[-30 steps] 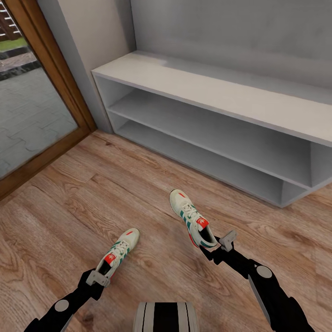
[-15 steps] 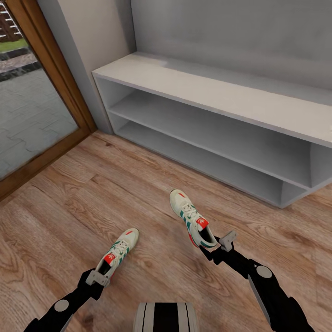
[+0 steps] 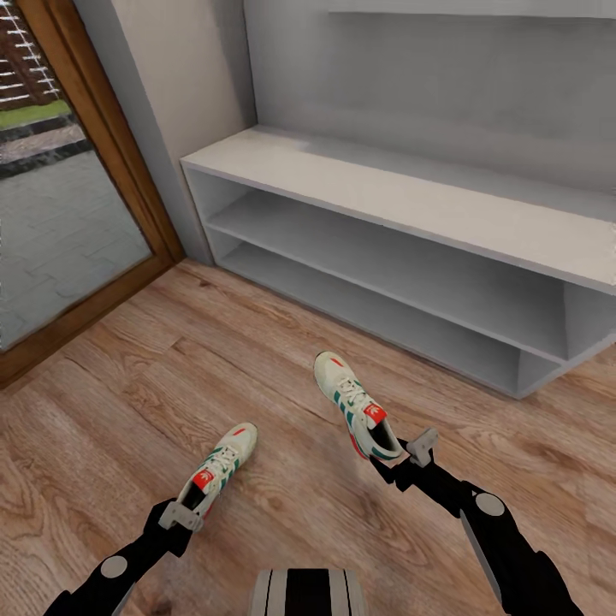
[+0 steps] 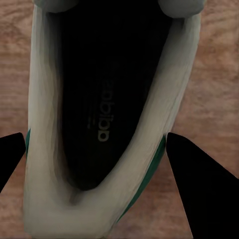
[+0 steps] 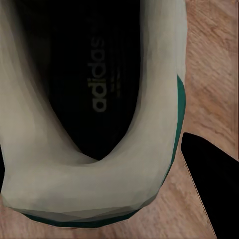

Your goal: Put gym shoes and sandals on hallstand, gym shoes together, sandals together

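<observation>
**A:** Left hand (image 3: 181, 517) sits at the heel of the left gym shoe (image 3: 219, 471), right hand (image 3: 402, 451) at the heel of the right gym shoe (image 3: 353, 403). In the left wrist view the heel collar lies between the dark fingers (image 4: 196, 186), one on each side. We judge both hands closed on the heels, shoes carried low over the corridor floor (image 3: 128, 376), though we can't tell for certain that the soles are clear of it.

**B:** Which way to the rack?

**A:** Hallstand (image 3: 402, 192) is far and slightly right of both hands, well apart. Each shoe's long axis runs from the hand out toward the toe: left shoe's toe points far-right, right shoe's toe far-left, so the toes converge. Right hand is nearer the rack.

**B:** Surfaces?

**A:** Shoes: white upper, green side stripes, red-orange tongue mark, dark lining with printed logo in both wrist views (image 5: 99, 74). Rounded, padded heel collar, which we'd expect to give under squeeze. Rack: flat matte white-grey top plus two open shelf levels, hard square edges. Floor is grained wood plank. Glass door with brown wooden frame (image 3: 103, 137) on the left.

**B:** Sandals?

**A:** Not our concern at this step. We'd place these two side by side first.
</observation>
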